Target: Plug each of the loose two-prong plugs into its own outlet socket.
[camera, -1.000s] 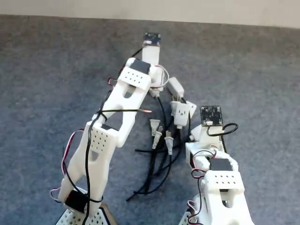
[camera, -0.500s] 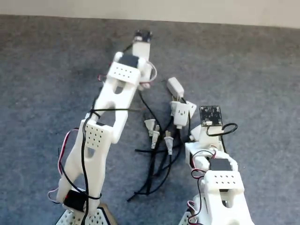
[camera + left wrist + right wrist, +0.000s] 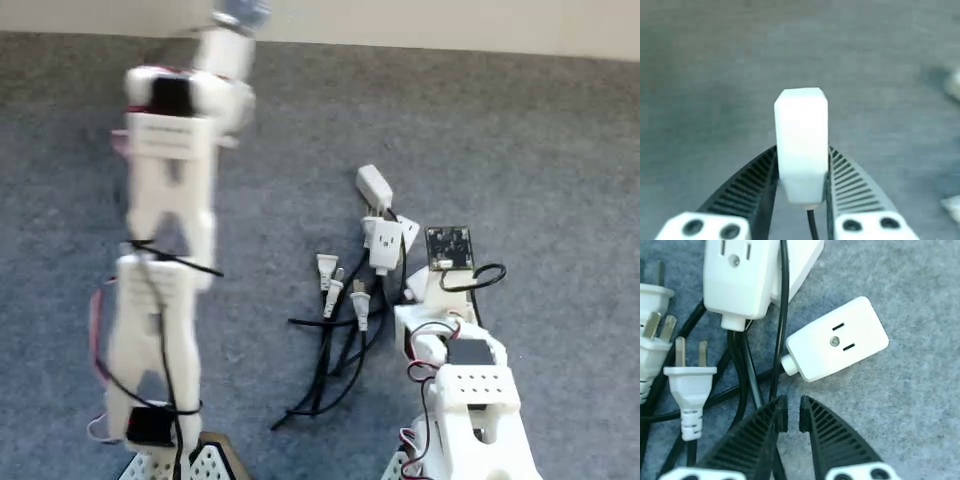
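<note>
I log left gripper [image 3: 801, 150] clamped on a corded white block [image 3: 801, 130], well apart from the pile; right gripper [image 3: 792, 412] nearly closed, empty, near a socket [image 3: 836, 344] and plugs [image 3: 690, 377].

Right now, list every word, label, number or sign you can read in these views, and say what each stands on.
No text can be read.
Outlet socket, and a second one: slots and a round hole, no print.
Two-prong plug: plain white.
White corded block in the left pincer: no marking.
Camera board on the right arm: any print is too small to read.
</note>
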Controlling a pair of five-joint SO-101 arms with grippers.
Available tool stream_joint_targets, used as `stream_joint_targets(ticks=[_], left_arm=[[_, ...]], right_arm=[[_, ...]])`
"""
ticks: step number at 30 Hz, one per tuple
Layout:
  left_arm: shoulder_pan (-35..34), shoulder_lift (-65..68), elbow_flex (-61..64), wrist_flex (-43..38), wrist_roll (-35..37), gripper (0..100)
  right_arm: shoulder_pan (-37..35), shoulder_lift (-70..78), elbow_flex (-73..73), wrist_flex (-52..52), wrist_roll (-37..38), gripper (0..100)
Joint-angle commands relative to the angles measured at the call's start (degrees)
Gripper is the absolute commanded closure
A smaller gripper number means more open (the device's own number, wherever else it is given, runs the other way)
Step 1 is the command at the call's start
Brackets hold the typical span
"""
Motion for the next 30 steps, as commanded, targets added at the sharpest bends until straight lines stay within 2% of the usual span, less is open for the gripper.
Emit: stream_joint_targets(ticks=[1, 5, 8, 11, 16, 22, 26, 30], left_arm=[[-11.0, -10.5, 3.7, 0.7, -15.2, 100], [-16.7, -15.5, 17.3, 0.9, -29.5, 100], [-17.5, -19.6, 33.1, 0.9, -35.9, 100], [-15.6, -24.7, 48.8, 0.8, -36.9, 100], [-7.2, -35.1, 72.3, -0.6, -37.2, 100], [4.0, -46.7, 102.5, -15.7, -43.5, 100], [8.1, -52.1, 122.9, -29.7, -48.9, 100], [10.6, -54.8, 136.3, -37.5, -52.2, 100]], right_arm=[[-0.4, 0.0, 0.7, -1.1, -0.2, 94.2], [-0.4, 0.0, 0.7, -1.1, -0.2, 94.2], [-0.4, 0.0, 0.6, -1.1, -0.2, 94.2], [-0.4, 0.0, 0.6, -1.1, -0.2, 94.2], [-0.4, 0.0, 0.6, -1.2, -0.2, 94.2], [-0.4, 0.0, 0.6, -1.2, -0.2, 94.2], [-0.4, 0.0, 0.6, -1.2, -0.2, 94.2], [-0.4, 0.0, 0.6, -1.2, -0.2, 94.2]])
